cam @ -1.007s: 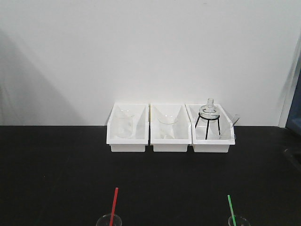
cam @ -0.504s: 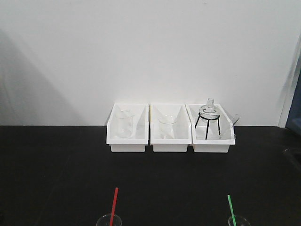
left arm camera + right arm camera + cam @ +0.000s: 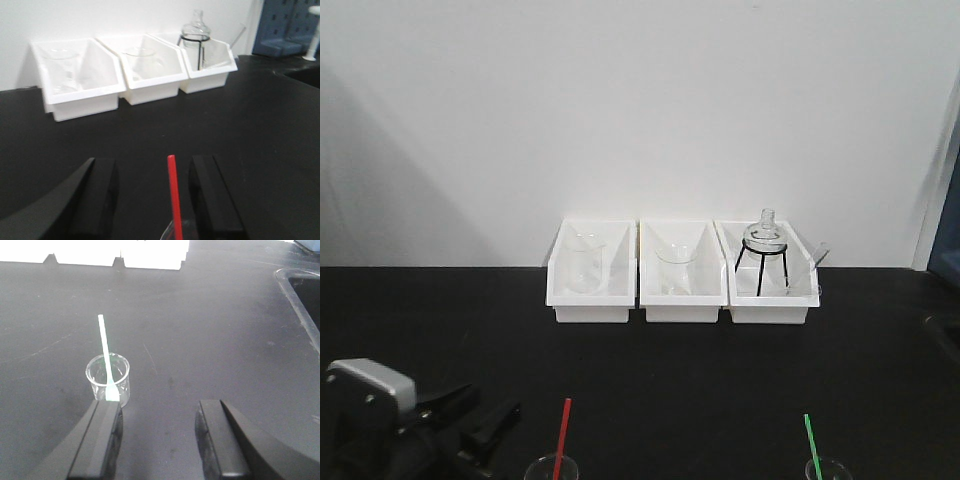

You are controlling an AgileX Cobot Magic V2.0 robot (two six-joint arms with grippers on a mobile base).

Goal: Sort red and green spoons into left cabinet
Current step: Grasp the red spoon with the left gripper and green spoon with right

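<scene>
Two spoons, neither sorted yet. Your left pincer (image 3: 152,172) is spread wide and holds nothing; the thin red plastic spoon (image 3: 173,195) stands just ahead, lined up between its fingers. Your right pincer (image 3: 159,412) is likewise spread and bare, with the green plastic spoon (image 3: 106,360) ahead-left. The leftmost white plastic bin (image 3: 75,80) sits far ahead.

Left claw (image 3: 154,175) black, blocky fingers (image 3: 212,200); grey wrist housing (image 3: 365,385)

At the back of the tabletop (image 3: 640,370), left bin (image 3: 588,312) holding a beaker (image 3: 584,264), middle bin (image 3: 683,312) holding a second beaker (image 3: 674,270), right bin (image 3: 772,313) holding a flask (image 3: 763,236) on a tripod (image 3: 760,272), at the near edge, well apart, left spoon (image 3: 561,436) in left small beaker (image 3: 542,470), right spoon (image 3: 810,438) in right small beaker (image 3: 832,470)
</scene>
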